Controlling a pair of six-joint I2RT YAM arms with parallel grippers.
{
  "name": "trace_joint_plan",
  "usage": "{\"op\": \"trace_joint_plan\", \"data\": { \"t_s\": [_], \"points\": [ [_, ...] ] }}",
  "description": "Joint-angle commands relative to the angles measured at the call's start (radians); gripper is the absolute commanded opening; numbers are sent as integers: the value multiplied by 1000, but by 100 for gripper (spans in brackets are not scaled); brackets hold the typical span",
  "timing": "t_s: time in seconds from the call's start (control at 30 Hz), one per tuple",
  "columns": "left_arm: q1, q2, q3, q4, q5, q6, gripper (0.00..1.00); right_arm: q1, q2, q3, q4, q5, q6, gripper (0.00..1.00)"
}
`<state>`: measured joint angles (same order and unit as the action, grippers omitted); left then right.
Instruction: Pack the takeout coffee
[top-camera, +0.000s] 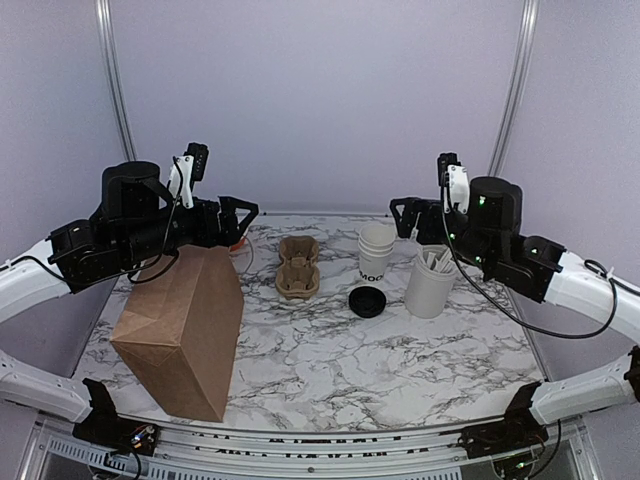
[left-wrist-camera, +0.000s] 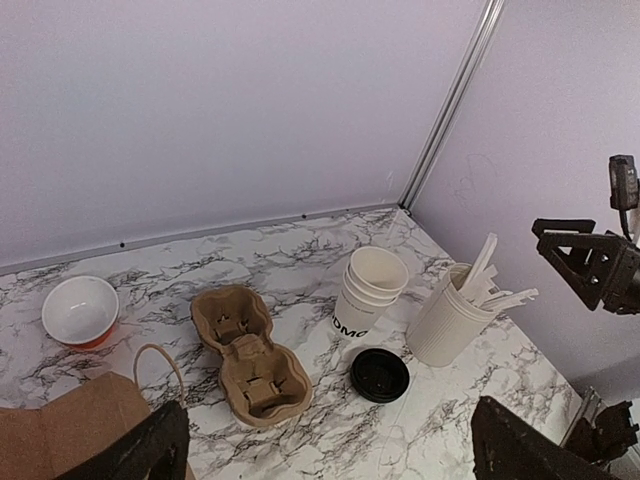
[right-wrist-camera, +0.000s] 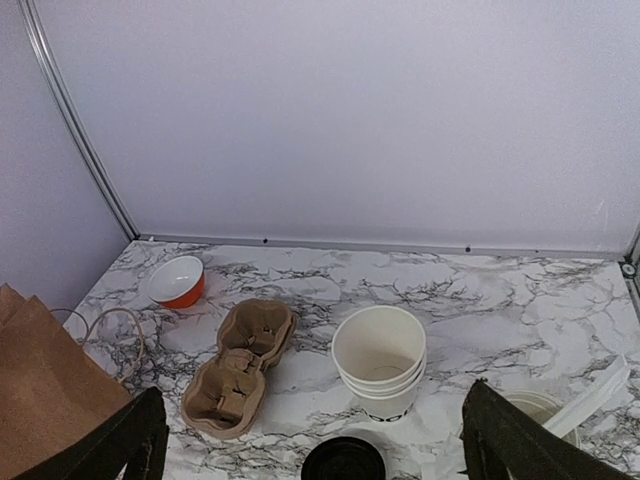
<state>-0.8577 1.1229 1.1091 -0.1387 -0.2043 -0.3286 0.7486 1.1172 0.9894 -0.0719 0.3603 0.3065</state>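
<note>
Both jaws well apart from lettered cup (top-camera: 372, 268)

Marble-patterned counter (top-camera: 400, 350) carries: brown paper bag (top-camera: 185, 325) at left, orange bowl (left-wrist-camera: 80, 311) at rear, cardboard cup carrier (top-camera: 298, 267), stack of white cups (top-camera: 376, 250), black lid (top-camera: 368, 301), white utensil holder (top-camera: 430, 285).

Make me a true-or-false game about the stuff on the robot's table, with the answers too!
1. The black lid lies on the table beside the stacked white cups. True.
2. The cardboard cup carrier has a cup in it. False: both its holes are empty.
3. The white cylinder holds utensils. True.
4. The brown paper bag is right of the cups. False: it is on their left.
</note>
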Motion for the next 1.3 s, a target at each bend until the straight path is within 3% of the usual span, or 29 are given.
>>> {"op": "trace_joint_plan", "data": {
  "t_s": [0.0, 0.5, 0.7, 0.97, 1.27],
  "points": [
    [-4, -2, -7, 23, -18, 13, 99, 6, 30, 84, -52, -17, -27, 100],
    [-4, -12, -6, 6, -19, 10, 99, 8, 229, 241, -208, -163, -36, 96],
    [-14, 49, 65, -105, 136, -55, 99, 10, 250, 246, -219, -155, -35, 96],
    [-236, 113, 148, -334, 83, -140, 99, 9, 268, 240, -223, -147, -35, 96],
    [-317, 179, 51, -427, 39, -312, 99, 8, 264, 218, -221, -142, -29, 96]
  ]
}}
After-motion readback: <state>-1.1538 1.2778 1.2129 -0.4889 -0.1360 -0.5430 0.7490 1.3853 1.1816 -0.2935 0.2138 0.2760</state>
